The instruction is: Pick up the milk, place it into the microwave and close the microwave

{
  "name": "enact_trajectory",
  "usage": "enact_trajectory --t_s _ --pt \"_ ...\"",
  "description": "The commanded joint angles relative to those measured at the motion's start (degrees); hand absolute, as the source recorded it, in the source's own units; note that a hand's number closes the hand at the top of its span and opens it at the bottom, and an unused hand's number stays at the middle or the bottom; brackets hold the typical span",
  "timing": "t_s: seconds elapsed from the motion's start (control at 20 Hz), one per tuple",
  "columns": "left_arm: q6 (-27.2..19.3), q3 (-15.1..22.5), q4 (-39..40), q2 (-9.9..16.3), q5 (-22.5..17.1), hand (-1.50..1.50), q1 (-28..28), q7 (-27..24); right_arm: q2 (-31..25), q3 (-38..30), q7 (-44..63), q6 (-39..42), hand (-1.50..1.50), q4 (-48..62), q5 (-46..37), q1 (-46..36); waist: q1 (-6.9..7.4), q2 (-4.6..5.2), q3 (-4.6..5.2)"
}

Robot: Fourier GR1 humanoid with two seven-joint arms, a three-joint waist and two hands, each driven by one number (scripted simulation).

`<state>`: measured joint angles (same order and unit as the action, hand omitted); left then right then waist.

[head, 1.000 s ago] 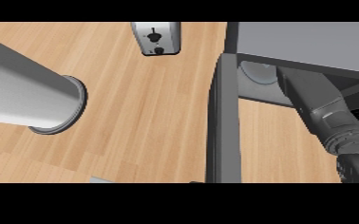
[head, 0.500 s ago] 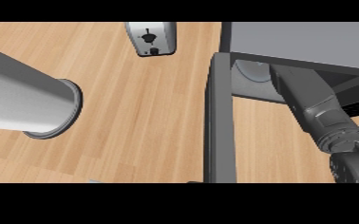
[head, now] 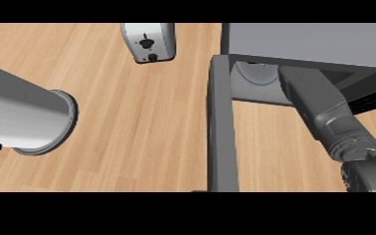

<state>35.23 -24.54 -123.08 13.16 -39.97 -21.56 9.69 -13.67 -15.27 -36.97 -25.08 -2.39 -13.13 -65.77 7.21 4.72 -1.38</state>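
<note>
While its door (head: 222, 129) stands open, microwave (head: 301, 42) admits right forearm (head: 316, 99).

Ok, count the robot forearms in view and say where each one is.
1: one forearm at right, reaching into the microwave. The hand itself is hidden.

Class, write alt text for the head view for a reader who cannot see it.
The robot's right forearm reaches into an open grey microwave, its hand hidden inside, with the microwave door swung open toward the viewer. On the wooden counter to the left stand a toaster and a large grey cylinder.
</note>
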Motion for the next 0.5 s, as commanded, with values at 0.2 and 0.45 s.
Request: enact_trajectory --t_s 0.2,0.45 --pt "5.6 5.4 1.2 -3.6 3.1 -1.50 -1.3 -2.2 -2.4 -2.9 -1.3 14.6 -1.50 -1.7 3.1 0.4 -3.04 -3.13 1.23" --pt "9.5 10.0 4.3 -3.4 6.2 -1.50 0.5 -1.5 -0.2 -4.8 -6.4 25.0 -1.50 -2.5 5.3 4.5 -4.71 -3.24 1.23"
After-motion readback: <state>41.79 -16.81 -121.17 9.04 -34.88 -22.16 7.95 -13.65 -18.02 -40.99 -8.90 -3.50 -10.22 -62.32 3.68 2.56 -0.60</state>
